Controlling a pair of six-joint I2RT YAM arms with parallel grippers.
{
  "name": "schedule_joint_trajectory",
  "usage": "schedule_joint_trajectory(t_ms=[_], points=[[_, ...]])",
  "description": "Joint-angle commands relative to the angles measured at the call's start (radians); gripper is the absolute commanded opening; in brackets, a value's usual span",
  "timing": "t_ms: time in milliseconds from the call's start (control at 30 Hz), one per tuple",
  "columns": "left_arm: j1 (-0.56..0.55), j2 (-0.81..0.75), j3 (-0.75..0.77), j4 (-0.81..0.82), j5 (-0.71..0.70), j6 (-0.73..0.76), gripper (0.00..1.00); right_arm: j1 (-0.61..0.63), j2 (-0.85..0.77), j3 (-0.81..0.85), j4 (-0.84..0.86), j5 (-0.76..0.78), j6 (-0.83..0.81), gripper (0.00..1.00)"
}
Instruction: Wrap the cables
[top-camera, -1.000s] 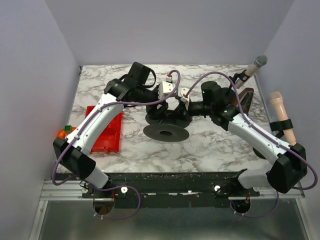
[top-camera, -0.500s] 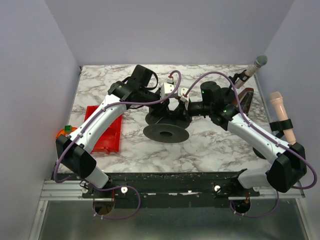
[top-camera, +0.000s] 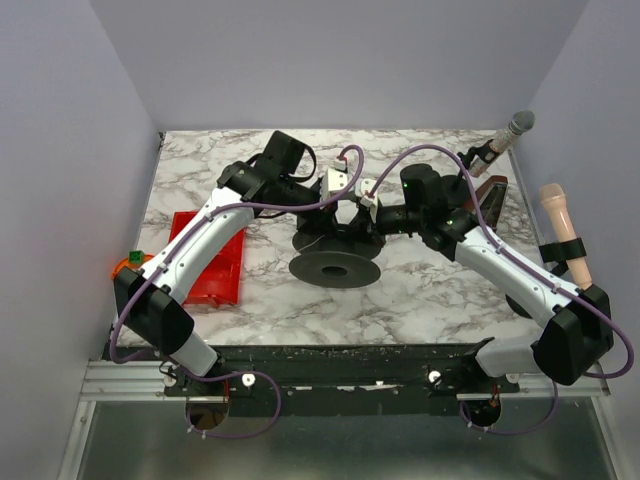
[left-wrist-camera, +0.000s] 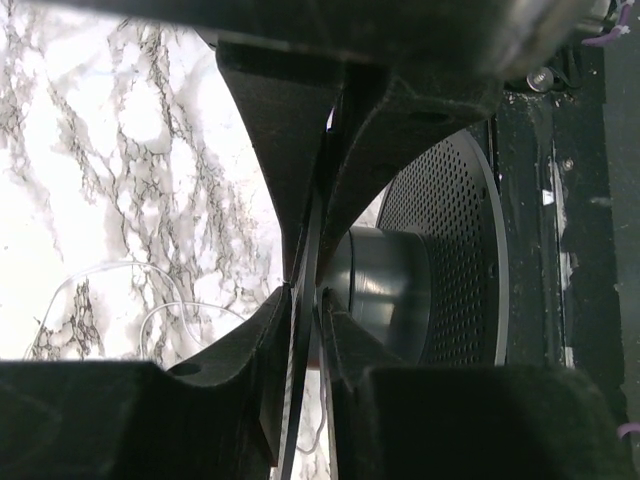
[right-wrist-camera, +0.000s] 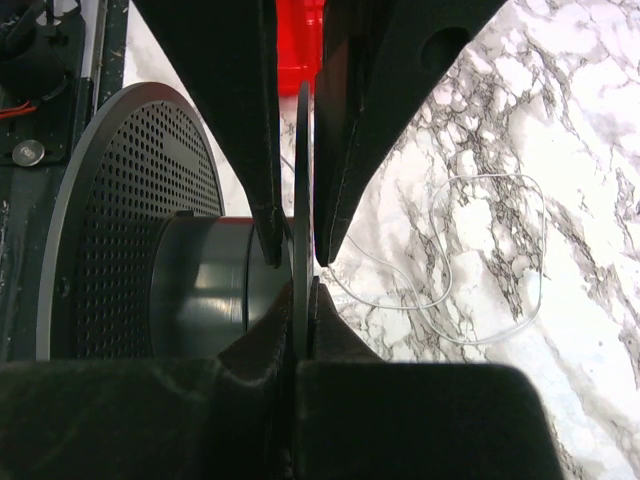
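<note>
Held up above mid-table (top-camera: 450, 290), the black spool (top-camera: 335, 268) shows its perforated near flange. Just behind it, the right gripper is clamped on the far flange's thin rim, the left gripper still closing around it. A thin clear cable (right-wrist-camera: 500, 177) seems to lie loose beyond.

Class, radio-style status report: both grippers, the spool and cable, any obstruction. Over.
Right gripper shut on one flange of black perforated spool, left gripper still closing around it. Thin clear cable loose on marble table, not wound. Nothing seen blocking.
</note>
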Motion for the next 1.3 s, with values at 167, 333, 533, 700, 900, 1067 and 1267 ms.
schedule_joint_trajectory(t_ms=[167, 333, 533, 700, 900, 1067, 1267], points=[[-0.022, 0.020, -0.121, -0.018, -0.029, 0.044, 0.24, 0.010, 0.015, 0.022, 0.122, -0.073, -0.023, 0.01], [-0.022, 0.020, -0.173, 0.005, -0.029, 0.059, 0.32, 0.009, 0.050, 0.037, 0.138, -0.068, -0.038, 0.01], [-0.020, 0.011, -0.236, 0.074, -0.026, 0.043, 0.32, 0.009, 0.090, 0.036, 0.153, -0.086, -0.040, 0.01], [-0.020, -0.001, -0.302, 0.146, 0.026, 0.007, 0.38, 0.009, 0.104, 0.023, 0.178, -0.085, -0.029, 0.01], [-0.013, 0.003, -0.386, 0.252, 0.054, -0.048, 0.31, 0.006, 0.101, -0.020, 0.224, -0.060, -0.027, 0.01], [-0.014, 0.006, -0.405, 0.231, 0.079, -0.020, 0.36, 0.006, 0.099, -0.038, 0.257, -0.011, -0.032, 0.01], [-0.014, 0.029, -0.449, 0.292, 0.105, -0.059, 0.35, 0.006, 0.110, -0.061, 0.340, -0.010, -0.007, 0.01]])
